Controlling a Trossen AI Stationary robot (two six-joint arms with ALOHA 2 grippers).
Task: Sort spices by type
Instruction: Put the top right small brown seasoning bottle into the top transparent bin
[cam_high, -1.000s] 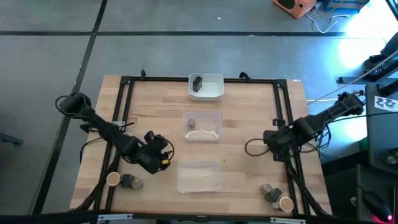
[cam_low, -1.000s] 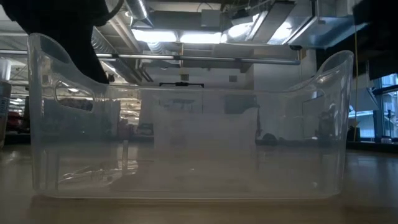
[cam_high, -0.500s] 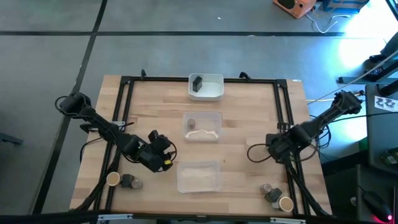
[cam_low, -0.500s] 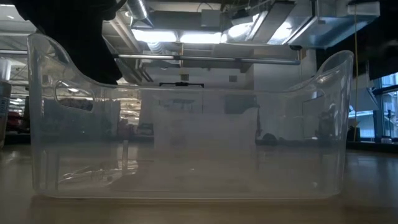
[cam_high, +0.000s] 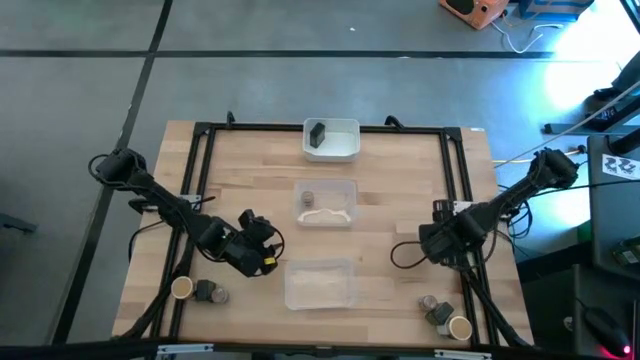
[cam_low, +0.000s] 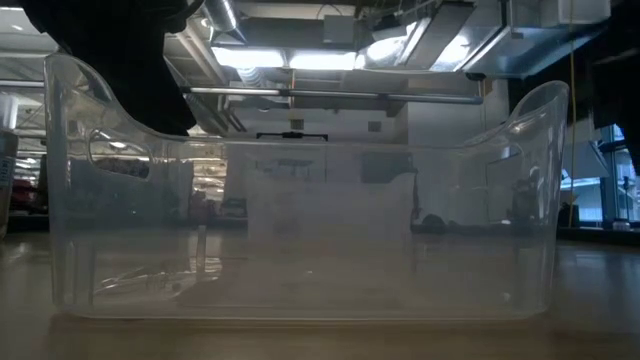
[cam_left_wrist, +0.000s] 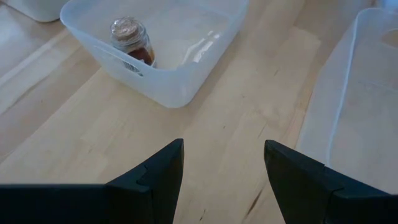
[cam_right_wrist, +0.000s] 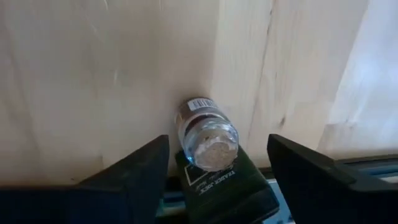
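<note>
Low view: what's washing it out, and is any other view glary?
Low view: the clear tray fills the frame and hazes the room behind it, ceiling lights blown out. High view: bright bluish glare at the floor on the right. Left wrist view: highlights on the clear tray holding a jar.

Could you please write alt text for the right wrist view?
The right tool, fingers open, hovers over a small clear round spice jar standing beside a dark blocky container on the wooden table.
</note>
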